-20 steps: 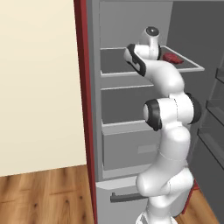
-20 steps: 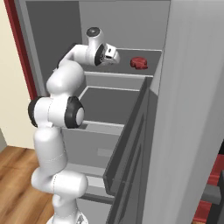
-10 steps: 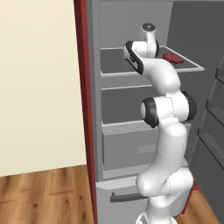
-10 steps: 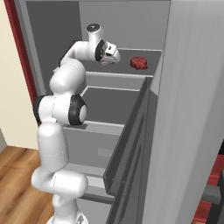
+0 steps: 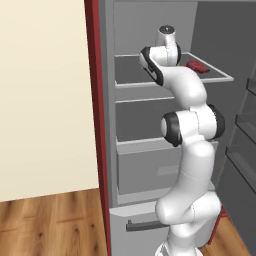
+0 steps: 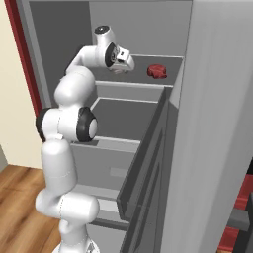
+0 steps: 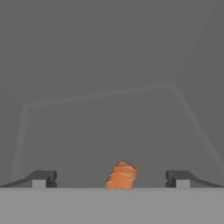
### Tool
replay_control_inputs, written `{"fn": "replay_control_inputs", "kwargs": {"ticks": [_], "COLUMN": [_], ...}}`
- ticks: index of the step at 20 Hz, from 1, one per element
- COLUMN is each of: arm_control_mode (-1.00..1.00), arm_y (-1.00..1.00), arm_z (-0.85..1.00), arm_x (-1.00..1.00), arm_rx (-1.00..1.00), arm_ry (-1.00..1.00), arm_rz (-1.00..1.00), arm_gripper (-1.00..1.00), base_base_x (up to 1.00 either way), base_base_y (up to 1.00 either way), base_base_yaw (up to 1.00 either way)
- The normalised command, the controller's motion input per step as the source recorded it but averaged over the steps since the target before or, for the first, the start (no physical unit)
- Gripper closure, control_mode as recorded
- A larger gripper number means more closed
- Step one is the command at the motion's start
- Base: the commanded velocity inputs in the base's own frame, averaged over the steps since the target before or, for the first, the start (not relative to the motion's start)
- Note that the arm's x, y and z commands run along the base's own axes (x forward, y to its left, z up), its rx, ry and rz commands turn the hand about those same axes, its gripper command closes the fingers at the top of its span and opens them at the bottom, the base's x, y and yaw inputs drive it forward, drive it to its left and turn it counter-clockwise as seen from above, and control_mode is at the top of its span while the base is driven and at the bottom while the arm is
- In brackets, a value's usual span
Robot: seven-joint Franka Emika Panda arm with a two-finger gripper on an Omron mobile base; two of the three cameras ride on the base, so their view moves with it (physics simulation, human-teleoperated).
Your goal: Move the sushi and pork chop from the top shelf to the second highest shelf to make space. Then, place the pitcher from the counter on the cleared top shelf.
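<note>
Fridge top shelf (image 5: 220,76): arm reaching in, gripper (image 7: 112,178) wide apart, empty, sushi (image 7: 122,174) between fingertips.

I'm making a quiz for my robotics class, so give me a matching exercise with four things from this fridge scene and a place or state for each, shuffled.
Things:
1. sushi
2. pork chop
3. gripper
4. second highest shelf

Places or states:
A. dark red, on the top shelf toward the right
B. open, jaws wide apart
C. bare grey surface
D. orange, lying between the fingertips in the hand view

Pairs: 1-D, 2-A, 3-B, 4-C
</note>
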Motion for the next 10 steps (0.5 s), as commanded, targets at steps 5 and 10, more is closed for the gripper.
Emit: {"fn": "replay_control_inputs", "kwargs": {"ticks": [5, 10], "arm_control_mode": [-1.00, -1.00], "arm_y": [0.02, 0.03], "arm_z": [-0.23, -0.12], "arm_x": [-0.02, 0.00], "arm_rx": [-0.01, 0.00], "arm_ry": [0.00, 0.00], "arm_rz": [-0.04, -0.05], "arm_gripper": [1.00, 1.00], "base_base_x": [0.00, 0.00], "base_base_y": [0.00, 0.00], "base_base_yaw": [0.00, 0.00]}}
